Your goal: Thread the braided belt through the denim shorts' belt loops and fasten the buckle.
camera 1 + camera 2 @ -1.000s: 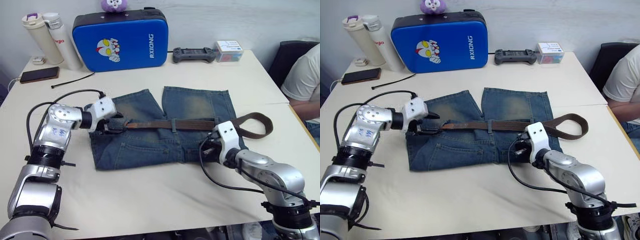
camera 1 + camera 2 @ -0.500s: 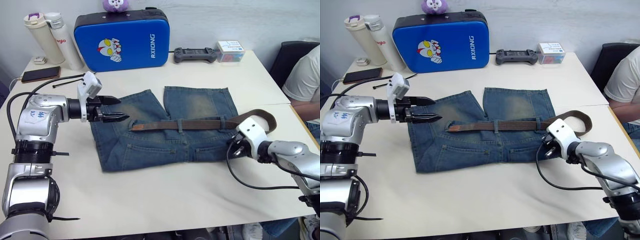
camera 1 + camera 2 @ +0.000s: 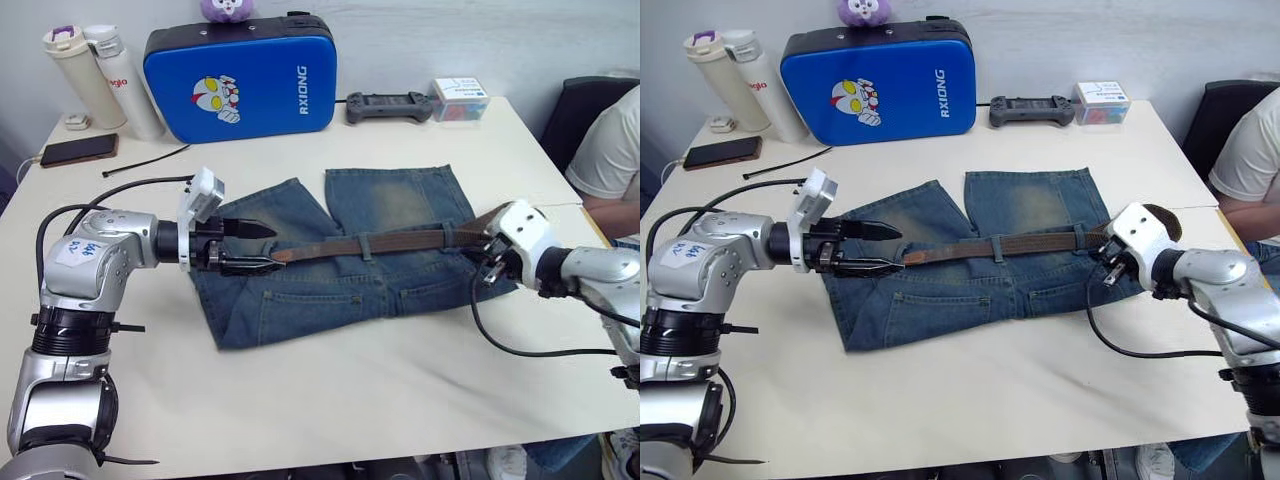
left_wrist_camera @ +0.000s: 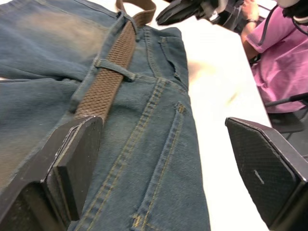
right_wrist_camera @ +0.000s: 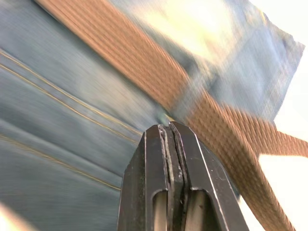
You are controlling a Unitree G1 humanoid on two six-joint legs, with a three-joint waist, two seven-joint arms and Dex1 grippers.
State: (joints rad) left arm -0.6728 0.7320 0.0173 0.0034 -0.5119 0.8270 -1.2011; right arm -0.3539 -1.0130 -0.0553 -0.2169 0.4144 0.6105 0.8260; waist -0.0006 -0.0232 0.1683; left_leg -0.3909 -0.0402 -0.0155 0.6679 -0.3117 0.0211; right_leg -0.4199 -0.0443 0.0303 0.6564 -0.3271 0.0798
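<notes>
One braided belt (image 3: 1010,243) lies lengthwise along the denim shorts' (image 3: 970,260) waistband, under a belt loop (image 3: 998,247). We see its end pointing at our left gripper (image 3: 880,250), fingers spread; our right gripper (image 3: 1107,262) is clenched empty at the shorts' opposite edge.

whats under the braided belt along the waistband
The braided belt lies on the denim shorts, passing beneath one belt loop near the middle. The denim directly beneath the strap is covered, and its far end is hidden behind the right gripper.
</notes>
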